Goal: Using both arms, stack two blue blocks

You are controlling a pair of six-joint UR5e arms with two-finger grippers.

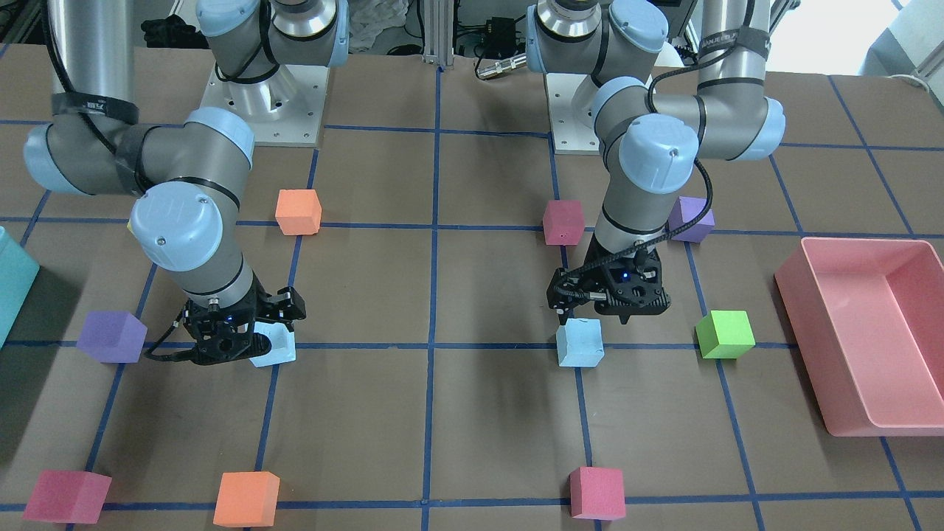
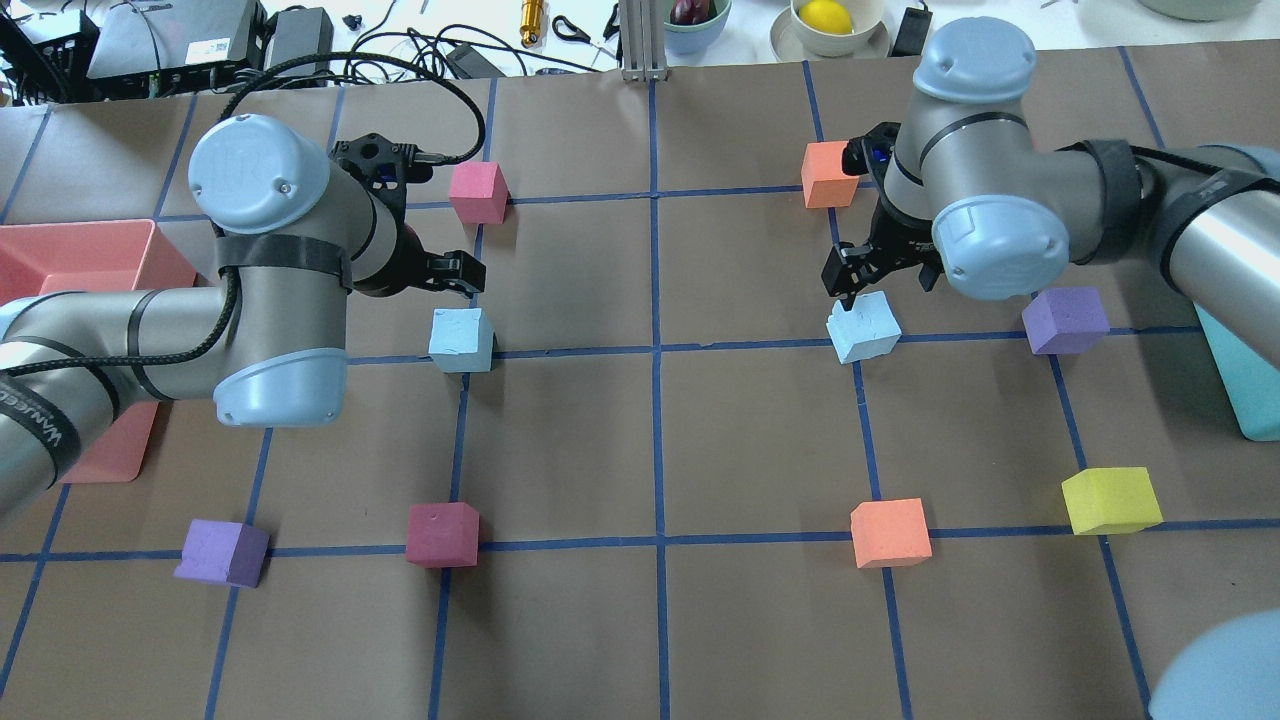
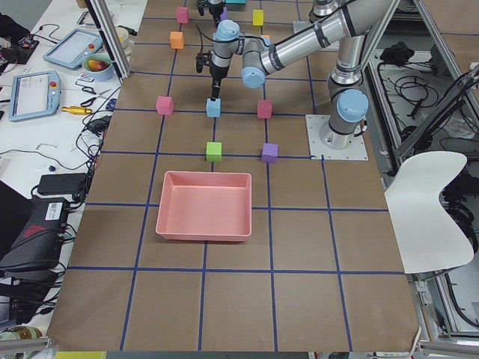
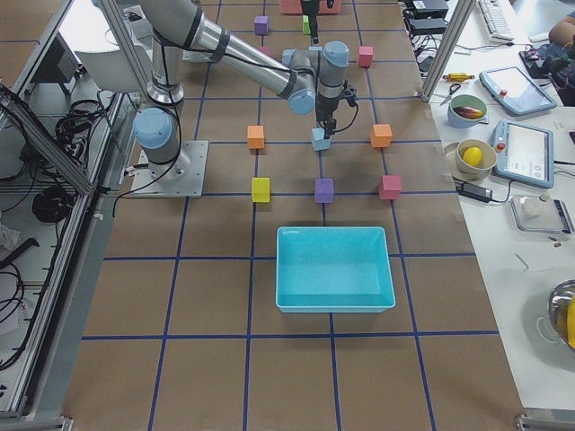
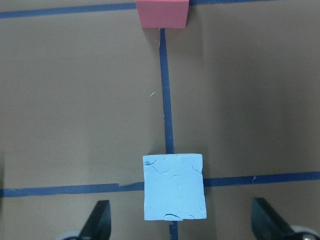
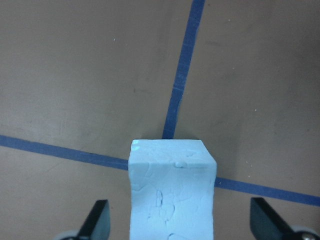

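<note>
The left gripper's (image 1: 594,318) fingers (image 5: 100,221) stand wide apart and hold nothing. In the left wrist view the first blue block (image 5: 174,187) lies between them, with bare brown paper on each side. From the front, the fingertips hang just above the block's top. This block sits squarely on a tape crossing on the left arm's side of the centre tape line (image 2: 655,420), on the next line parallel to it.

The right gripper's (image 6: 181,222) fingers (image 6: 99,221) are spread just as wide and grip nothing. The second blue block (image 6: 172,192) lies between them, untouched on either side, and looks larger and closer than the first does in its wrist view. It too lies at a tape crossing, turned a little askew to the tape. It is on the right arm's side of the centre tape line, about as far from it as the first block. The 2 blocks are well apart with the line between them, both on the table and not stacked.

The left arm (image 2: 250,300) and the right arm (image 2: 990,230) each bend in toward the line from their own side. A pink cube (image 5: 162,12) lies on the first block's side of the line. A purple cube (image 2: 1066,320) lies farther from the line than the second block. The pink bin (image 2: 80,255) is far out on the left arm's side and the teal bin (image 2: 1240,390) far out on the right arm's side.
</note>
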